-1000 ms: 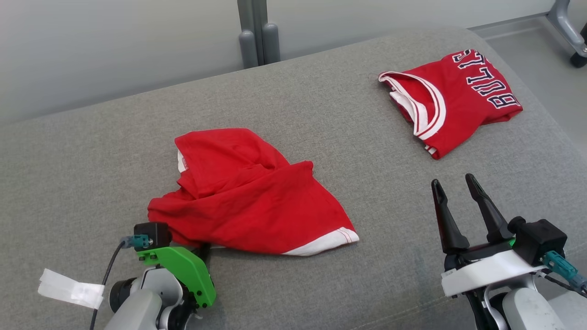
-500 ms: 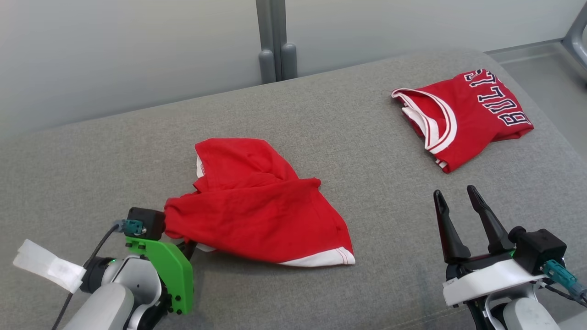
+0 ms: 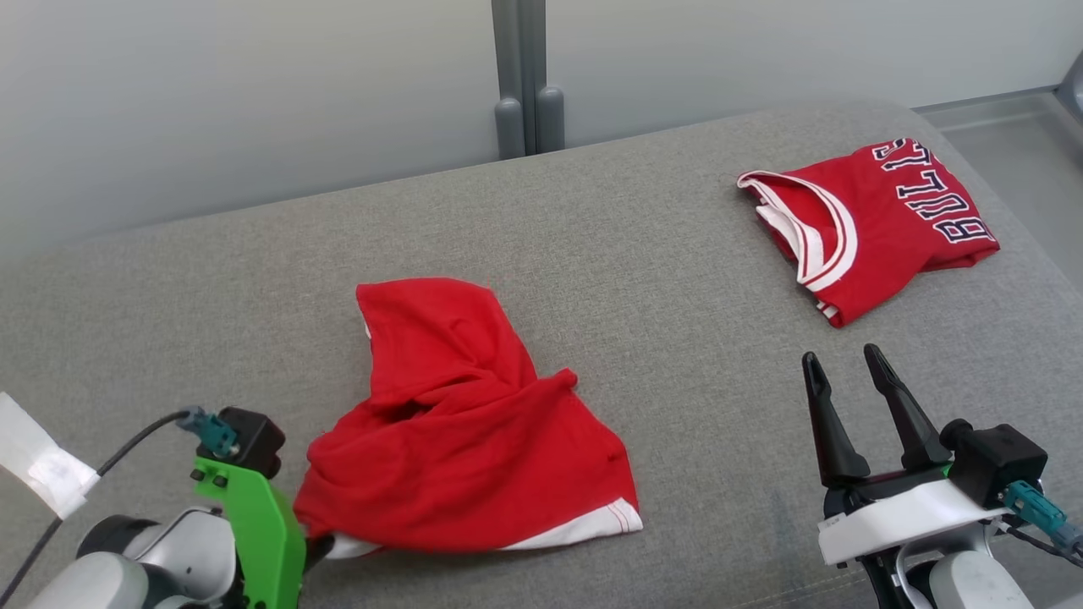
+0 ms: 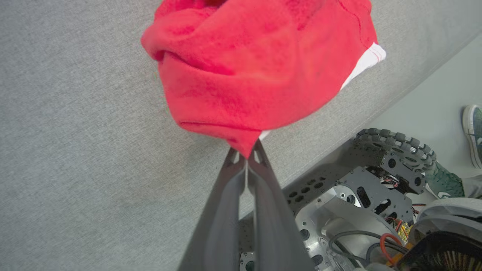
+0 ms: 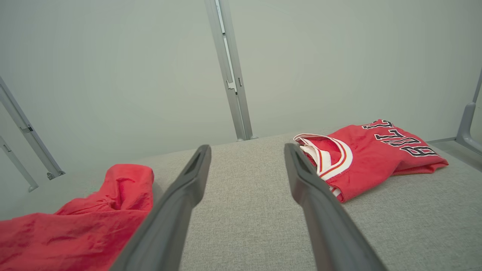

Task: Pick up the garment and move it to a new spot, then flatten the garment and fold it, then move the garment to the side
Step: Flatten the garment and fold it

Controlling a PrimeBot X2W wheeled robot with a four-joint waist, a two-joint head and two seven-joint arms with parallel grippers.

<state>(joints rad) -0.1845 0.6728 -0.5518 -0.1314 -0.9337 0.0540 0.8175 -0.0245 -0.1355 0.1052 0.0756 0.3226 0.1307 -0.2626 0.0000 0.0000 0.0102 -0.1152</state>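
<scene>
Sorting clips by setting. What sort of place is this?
Likely a robotics lab, not a home: a grey padded bench stands before bare pale wall panels with a metal post, and a person's shoe shows beside the robot's exposed wheeled base.

You can read just one word: "BULLS", in dark, white-edged capitals across the folded red jersey with white-striped trim [image 3: 888, 245], at the head view's upper right.

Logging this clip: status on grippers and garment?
Left gripper shut on red garment edge. Right gripper open, idle. Garment crumpled on grey cushion. Folded jersey far right, out of the way.
</scene>
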